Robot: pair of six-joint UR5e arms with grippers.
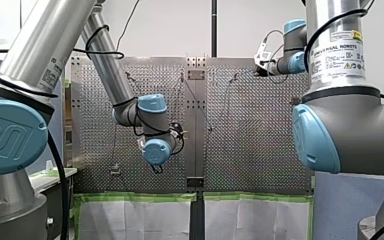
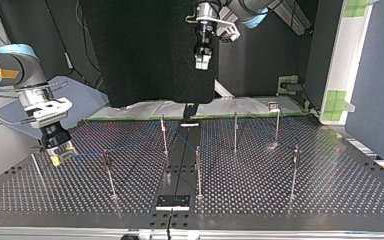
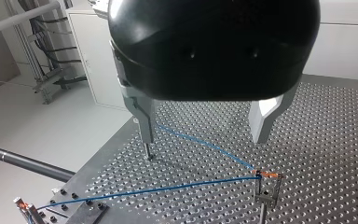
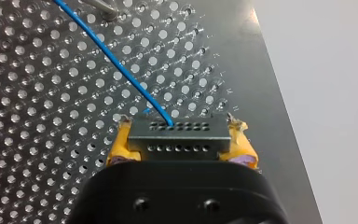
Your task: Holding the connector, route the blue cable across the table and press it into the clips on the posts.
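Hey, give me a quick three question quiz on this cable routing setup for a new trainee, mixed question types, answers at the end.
1. True or false: my left gripper is open and holds nothing.
2. What does my right gripper grip? A a screwdriver, B the connector, C nothing.
3. Fill in: the cable leaving the connector is ___ in colour.
Key: 1 true; 2 B; 3 blue.
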